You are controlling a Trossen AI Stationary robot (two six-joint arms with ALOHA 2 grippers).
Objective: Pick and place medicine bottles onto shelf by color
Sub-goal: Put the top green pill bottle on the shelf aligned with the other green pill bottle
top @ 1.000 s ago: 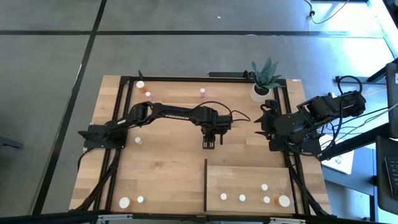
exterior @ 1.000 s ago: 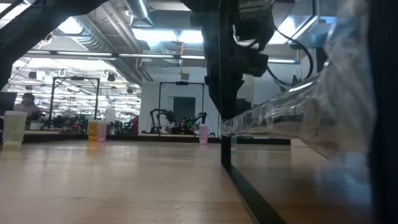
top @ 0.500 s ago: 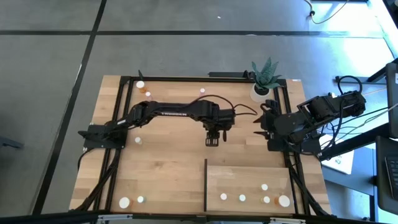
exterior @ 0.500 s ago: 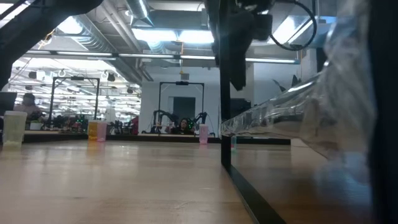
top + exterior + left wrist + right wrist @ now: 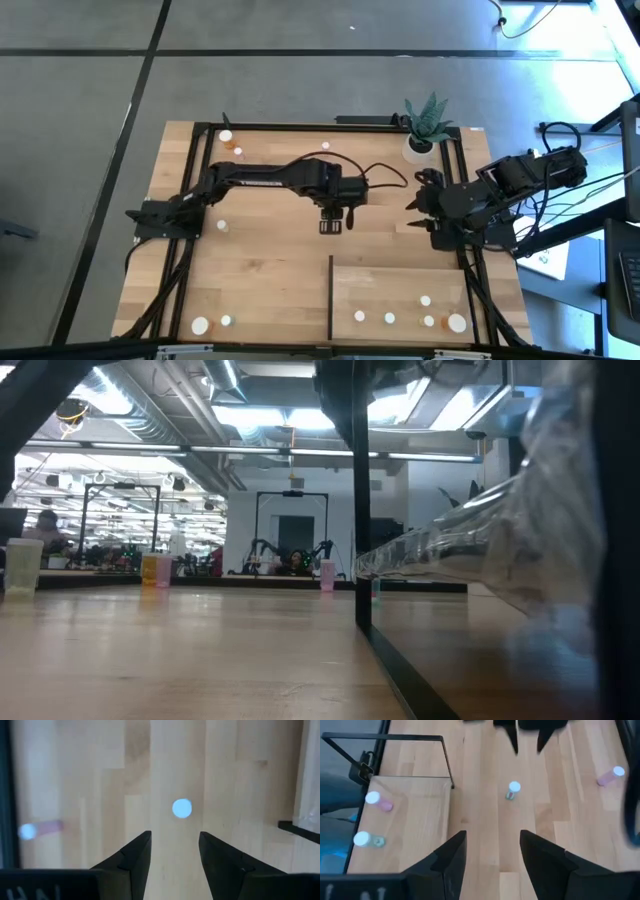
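White-capped bottle [image 5: 182, 808] ahead of left gripper [image 5: 174, 851], apart, jaws parted, holding nothing.

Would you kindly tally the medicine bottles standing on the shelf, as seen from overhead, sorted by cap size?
Small-capped bottles: 4
Large-capped bottle: 1
Total on the shelf: 5
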